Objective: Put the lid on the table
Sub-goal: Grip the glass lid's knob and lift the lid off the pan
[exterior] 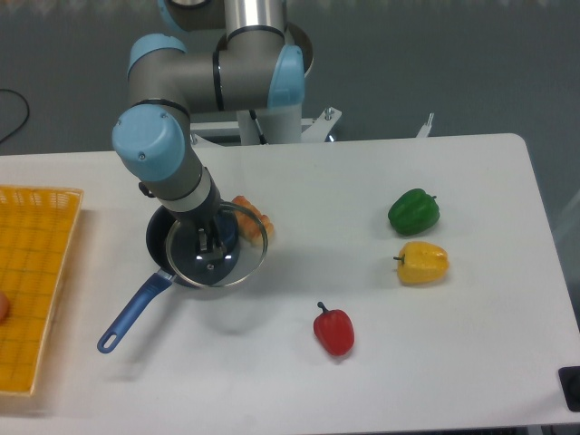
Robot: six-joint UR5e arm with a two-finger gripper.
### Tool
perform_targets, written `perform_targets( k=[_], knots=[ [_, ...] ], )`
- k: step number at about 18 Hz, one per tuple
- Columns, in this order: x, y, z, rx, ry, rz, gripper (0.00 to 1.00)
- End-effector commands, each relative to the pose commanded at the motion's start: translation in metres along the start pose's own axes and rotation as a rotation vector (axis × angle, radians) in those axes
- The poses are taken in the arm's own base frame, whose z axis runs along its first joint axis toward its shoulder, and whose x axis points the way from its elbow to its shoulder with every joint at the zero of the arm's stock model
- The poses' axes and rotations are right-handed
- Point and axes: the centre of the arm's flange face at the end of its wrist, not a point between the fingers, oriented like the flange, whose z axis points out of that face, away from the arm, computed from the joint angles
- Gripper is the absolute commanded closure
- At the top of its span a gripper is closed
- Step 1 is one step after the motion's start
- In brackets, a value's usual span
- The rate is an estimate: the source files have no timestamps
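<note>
The lid [237, 268], round clear glass with a thin metal rim, hangs tilted just above the dark blue saucepan [156, 241] and a little to its right. My gripper [211, 243] comes down from the arm onto the lid's centre and is shut on the dark blue knob, which its fingers mostly hide. The pan's long blue handle [131, 315] points toward the front left. A faint shadow of the lid falls on the white table [362, 181] in front of the pan.
An orange item [256, 217] lies right behind the lid. A green pepper [414, 210] and a yellow pepper [423, 263] sit at the right, a red pepper [333, 330] at front centre. A yellow grid tray [32, 281] fills the left edge.
</note>
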Motion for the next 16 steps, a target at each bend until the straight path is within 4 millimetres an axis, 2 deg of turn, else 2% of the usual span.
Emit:
perform_targets(
  k=[16],
  knots=[
    [-0.006, 0.012, -0.001, -0.006, -0.004, -0.019, 0.34]
  ],
)
